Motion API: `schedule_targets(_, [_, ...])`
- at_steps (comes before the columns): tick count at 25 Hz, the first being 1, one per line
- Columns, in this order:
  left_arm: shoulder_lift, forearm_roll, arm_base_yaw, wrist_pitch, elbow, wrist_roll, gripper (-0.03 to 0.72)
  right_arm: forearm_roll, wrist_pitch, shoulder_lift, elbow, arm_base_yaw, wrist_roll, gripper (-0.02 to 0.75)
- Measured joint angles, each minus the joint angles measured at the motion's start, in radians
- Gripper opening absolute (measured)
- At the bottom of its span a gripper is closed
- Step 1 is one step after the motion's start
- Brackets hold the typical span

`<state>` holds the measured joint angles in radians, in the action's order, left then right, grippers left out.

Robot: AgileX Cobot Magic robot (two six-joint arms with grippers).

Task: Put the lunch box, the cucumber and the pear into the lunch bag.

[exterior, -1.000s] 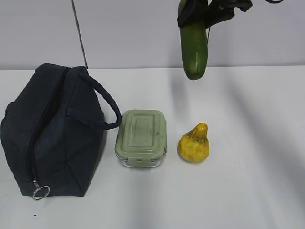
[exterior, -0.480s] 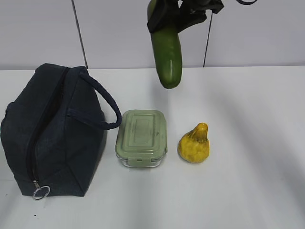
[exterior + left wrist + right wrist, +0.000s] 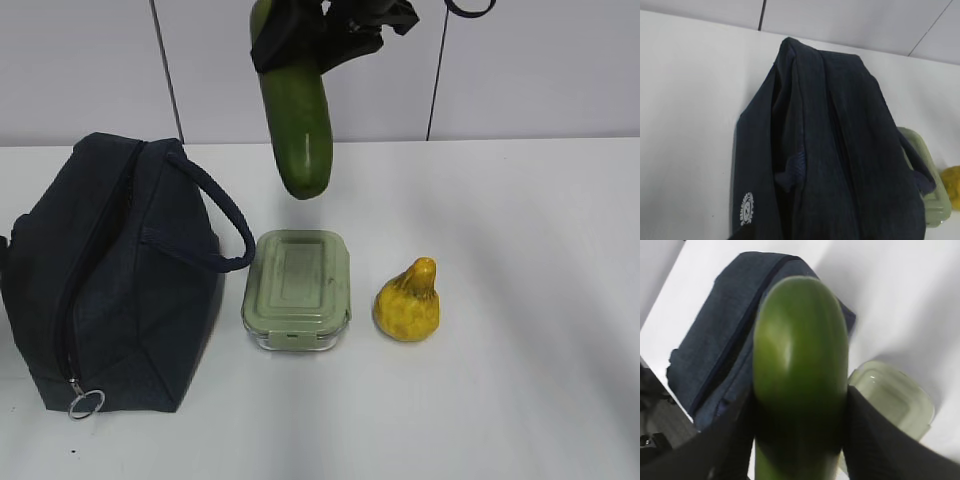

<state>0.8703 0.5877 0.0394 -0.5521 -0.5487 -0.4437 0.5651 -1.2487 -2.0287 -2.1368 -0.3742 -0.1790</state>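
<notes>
My right gripper hangs high at the top of the exterior view, shut on the upper end of the dark green cucumber. The cucumber points down, its tip above and just behind the lunch box, right of the lunch bag's handle. In the right wrist view the cucumber fills the space between the dark fingers. The navy lunch bag stands at the left with its ring pull at the near end. The yellow pear sits right of the box. The left wrist view looks down on the bag; my left gripper does not show.
The white table runs to a grey wall behind. In the left wrist view the lunch box and a sliver of the pear show past the bag's right side. A white round logo marks the bag's side.
My right gripper has carried the cucumber leftward, from above the pear's side to above and behind the lunch box. Bag, box and pear have stayed in place.
</notes>
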Motion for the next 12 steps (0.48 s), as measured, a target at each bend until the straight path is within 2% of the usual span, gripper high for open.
schedule_targets(4, [0.11, 0.057, 0.0, 0.032, -0.029, -0.076, 0.391, 0.068, 0.0, 0.0, 0.0, -0.002, -0.02, 0.371])
schedule_targets(6, [0.155, 0.063, 0.0, 0.043, -0.034, -0.086, 0.357, 0.103, 0.002, 0.0, 0.0, -0.002, -0.039, 0.371])
schedule_targets(7, [0.171, 0.064, 0.0, 0.043, -0.035, -0.088, 0.314, 0.122, 0.004, 0.0, 0.0, -0.002, -0.05, 0.371])
schedule_targets(11, [0.21, 0.077, 0.0, 0.044, -0.036, -0.09, 0.055, 0.238, 0.045, -0.009, -0.001, -0.012, -0.097, 0.371])
schedule_targets(12, [0.214, 0.088, 0.0, 0.044, -0.036, -0.09, 0.025, 0.272, 0.057, -0.014, -0.001, -0.02, -0.108, 0.371])
